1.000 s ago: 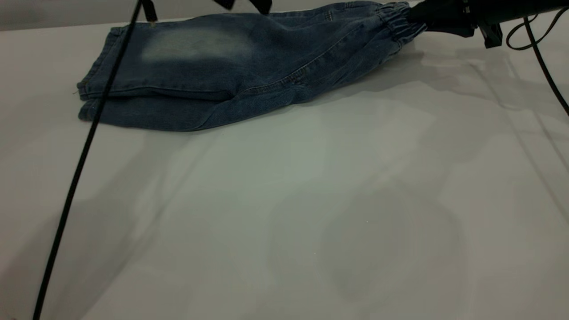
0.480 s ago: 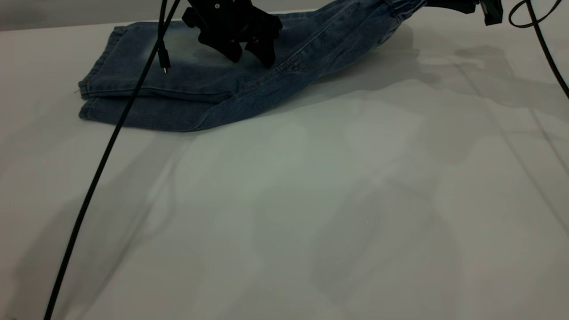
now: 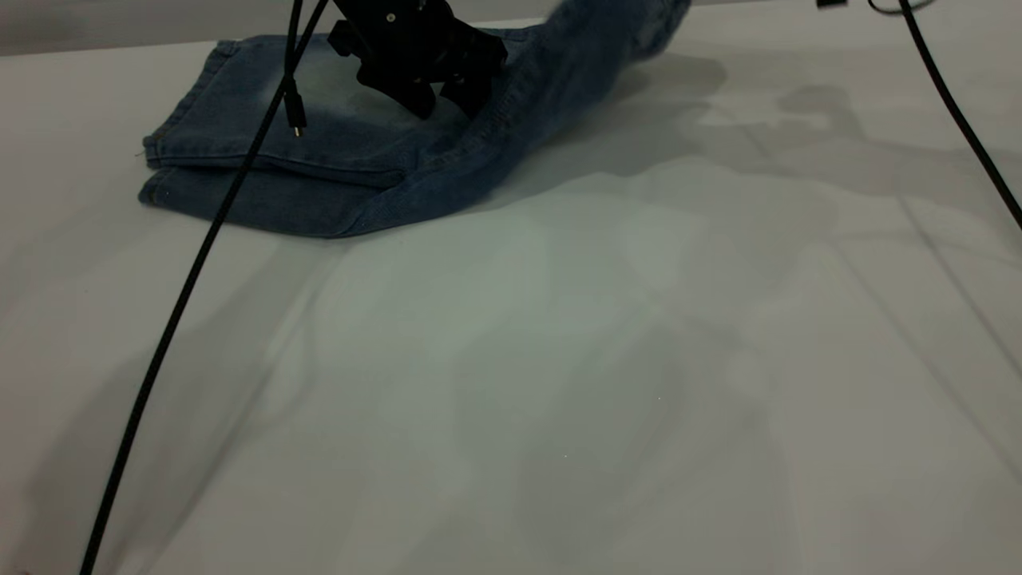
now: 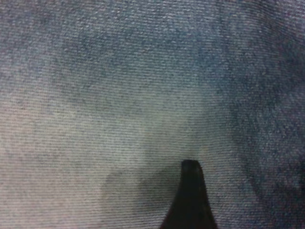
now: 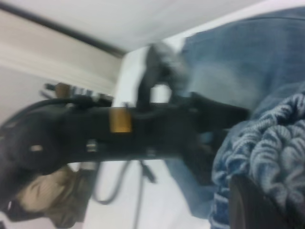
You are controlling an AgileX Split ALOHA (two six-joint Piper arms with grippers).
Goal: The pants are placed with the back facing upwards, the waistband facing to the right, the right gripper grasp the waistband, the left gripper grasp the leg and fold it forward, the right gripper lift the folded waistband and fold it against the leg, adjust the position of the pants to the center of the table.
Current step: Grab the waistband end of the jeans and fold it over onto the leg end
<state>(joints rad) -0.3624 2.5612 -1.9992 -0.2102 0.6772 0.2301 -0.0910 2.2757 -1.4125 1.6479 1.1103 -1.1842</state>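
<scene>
The pants (image 3: pixel 335 168), faded blue denim, lie folded lengthwise at the far left of the table (image 3: pixel 559 359), hems to the left. No print shows, so I cannot tell the leg from the other. My left gripper (image 3: pixel 445 102) is open, its fingertips pressing on the pants' middle; one finger (image 4: pixel 190 195) rests on denim (image 4: pixel 119 95) in the left wrist view. The right end of the pants rises off the table and leaves the exterior view's top. My right gripper (image 5: pixel 271 191) is shut on the ruched waistband (image 5: pixel 271 148) and sits outside the exterior view.
A black cable (image 3: pixel 184 295) hangs from the left arm across the table's left side. Another cable (image 3: pixel 958 120) runs down at the right edge. The left arm (image 5: pixel 133 129) shows in the right wrist view beyond the waistband.
The left gripper has come down onto the pants' middle. The right gripper has carried the waistband up and to the left, out of the exterior view's top.
</scene>
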